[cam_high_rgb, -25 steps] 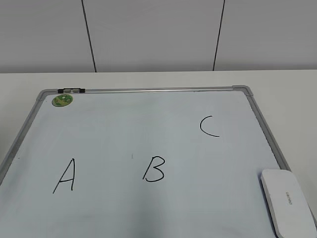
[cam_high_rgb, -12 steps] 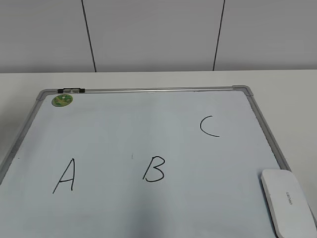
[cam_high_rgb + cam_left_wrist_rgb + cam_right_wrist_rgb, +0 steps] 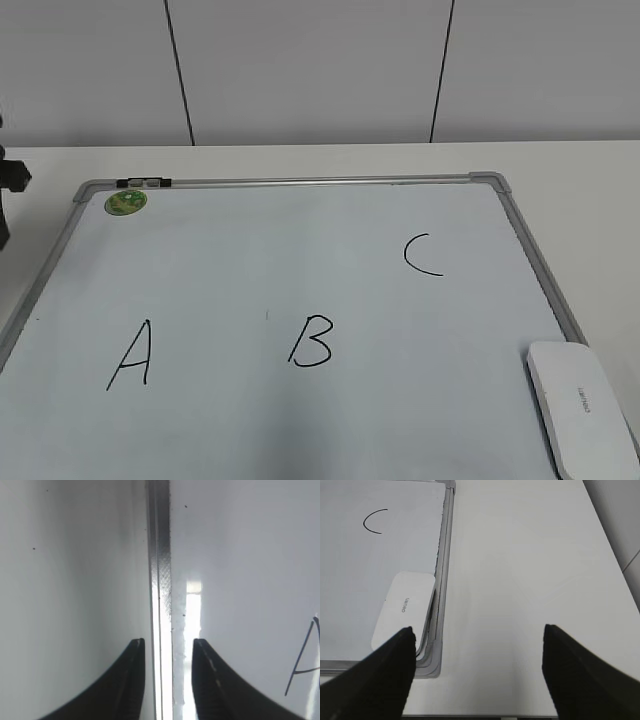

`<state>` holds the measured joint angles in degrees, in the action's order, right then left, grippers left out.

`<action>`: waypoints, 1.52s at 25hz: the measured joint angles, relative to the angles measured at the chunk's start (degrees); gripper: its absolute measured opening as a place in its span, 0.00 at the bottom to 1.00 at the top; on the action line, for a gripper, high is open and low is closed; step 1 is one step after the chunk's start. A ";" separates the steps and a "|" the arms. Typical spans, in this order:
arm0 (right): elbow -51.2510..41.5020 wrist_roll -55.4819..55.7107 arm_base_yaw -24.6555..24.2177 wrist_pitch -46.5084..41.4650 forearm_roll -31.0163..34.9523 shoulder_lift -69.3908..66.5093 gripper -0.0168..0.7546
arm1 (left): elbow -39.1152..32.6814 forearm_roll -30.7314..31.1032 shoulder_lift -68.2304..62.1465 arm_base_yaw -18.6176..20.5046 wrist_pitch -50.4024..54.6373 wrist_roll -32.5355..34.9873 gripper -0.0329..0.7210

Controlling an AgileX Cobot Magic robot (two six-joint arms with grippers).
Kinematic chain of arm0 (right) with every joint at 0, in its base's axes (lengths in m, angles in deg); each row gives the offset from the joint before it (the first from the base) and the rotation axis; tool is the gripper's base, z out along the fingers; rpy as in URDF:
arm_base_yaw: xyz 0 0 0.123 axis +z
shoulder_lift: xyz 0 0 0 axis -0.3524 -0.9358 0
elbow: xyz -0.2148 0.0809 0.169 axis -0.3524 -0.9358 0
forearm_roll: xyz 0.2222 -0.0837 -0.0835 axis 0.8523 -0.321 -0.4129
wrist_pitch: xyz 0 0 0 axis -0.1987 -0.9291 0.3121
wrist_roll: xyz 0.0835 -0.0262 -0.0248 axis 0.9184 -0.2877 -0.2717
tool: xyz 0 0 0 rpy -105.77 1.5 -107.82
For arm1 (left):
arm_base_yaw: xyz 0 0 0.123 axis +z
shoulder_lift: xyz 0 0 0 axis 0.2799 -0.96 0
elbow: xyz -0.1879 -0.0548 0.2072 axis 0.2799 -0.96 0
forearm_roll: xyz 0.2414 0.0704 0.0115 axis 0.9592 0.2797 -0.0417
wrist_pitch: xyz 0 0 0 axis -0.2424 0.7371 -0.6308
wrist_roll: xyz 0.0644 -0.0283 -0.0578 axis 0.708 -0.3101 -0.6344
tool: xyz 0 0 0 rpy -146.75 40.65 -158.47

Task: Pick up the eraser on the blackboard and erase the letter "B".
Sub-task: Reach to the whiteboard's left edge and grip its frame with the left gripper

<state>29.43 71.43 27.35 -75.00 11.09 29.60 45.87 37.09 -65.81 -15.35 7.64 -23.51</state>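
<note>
The blackboard is a white board with a grey frame, lying flat on the table. The black letter "B" is at its lower middle. The white eraser lies at the board's near right corner, and also shows in the right wrist view. My right gripper is open wide and empty over bare table, right of the eraser and the board's corner. My left gripper is open and empty, its fingers straddling the board's left frame rail. Part of the left arm shows at the left edge.
The letter "A" is left of the B and the letter "C" is up to its right. A round green sticker sits at the far left corner. White table lies right of the board; a wall stands behind.
A dark part of the left arm has come into the exterior view at the left edge. The board, letters and eraser have not moved.
</note>
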 joint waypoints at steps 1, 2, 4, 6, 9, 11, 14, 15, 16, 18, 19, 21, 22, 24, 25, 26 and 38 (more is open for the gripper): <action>0.00 0.00 0.00 0.00 0.00 0.00 0.78 | 0.74 0.27 -1.23 0.00 0.59 0.00 0.37; 0.00 0.00 0.00 0.00 0.00 0.00 0.78 | 1.60 0.50 -2.61 0.00 0.84 0.04 0.37; 0.00 0.00 0.00 0.00 0.00 0.00 0.78 | 2.81 0.62 -5.12 0.00 1.37 0.27 0.37; 0.00 0.00 0.00 0.00 0.00 0.00 0.78 | 4.07 0.62 -7.00 0.00 2.05 0.30 0.37; 0.00 0.00 0.00 0.00 0.00 0.00 0.78 | 4.91 1.15 -9.48 0.00 2.16 0.52 0.37; 0.00 0.00 0.00 0.00 0.00 0.00 0.78 | 5.04 2.06 -10.85 0.00 2.16 0.52 0.37; 0.00 0.00 0.00 0.00 0.00 0.00 0.78 | 5.13 2.37 -12.79 0.00 1.96 0.79 0.37; 0.00 0.00 0.00 0.00 0.00 0.00 0.78 | 5.13 2.45 -13.47 0.00 1.69 1.38 0.37; 0.00 0.00 0.00 0.00 0.00 0.00 0.78 | 5.13 2.50 -13.94 0.00 1.45 1.38 0.37; 0.00 0.00 0.00 0.00 0.00 0.00 0.78 | 5.13 2.50 -14.80 0.00 0.64 1.70 0.37; 0.00 0.00 0.00 0.00 0.00 0.00 0.78 | 5.13 2.50 -15.07 0.00 0.31 1.70 0.37; 0.00 0.00 0.00 0.00 0.00 0.00 0.78 | 5.13 2.50 -15.44 0.00 -0.02 1.78 0.37; 0.00 0.00 0.00 0.00 0.00 0.00 0.78 | 5.13 2.60 -15.71 0.00 -0.02 1.78 0.37; 0.00 0.00 0.00 0.00 0.00 0.00 0.78 | 5.13 2.59 -16.40 0.00 -0.39 1.78 0.37; 0.00 0.00 0.00 0.00 0.00 0.00 0.78 | 5.13 2.59 -16.82 0.00 -0.50 1.78 0.37; 0.00 0.00 0.00 0.00 0.00 0.00 0.78 | 5.13 2.59 -17.27 0.00 -0.60 1.78 0.37; 0.00 0.00 0.00 0.00 0.00 0.00 0.78 | 5.72 2.46 -17.82 0.00 -0.60 1.91 0.13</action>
<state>29.43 71.43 27.35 -75.00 11.09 29.60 51.59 39.55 -83.63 -15.35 7.04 -21.60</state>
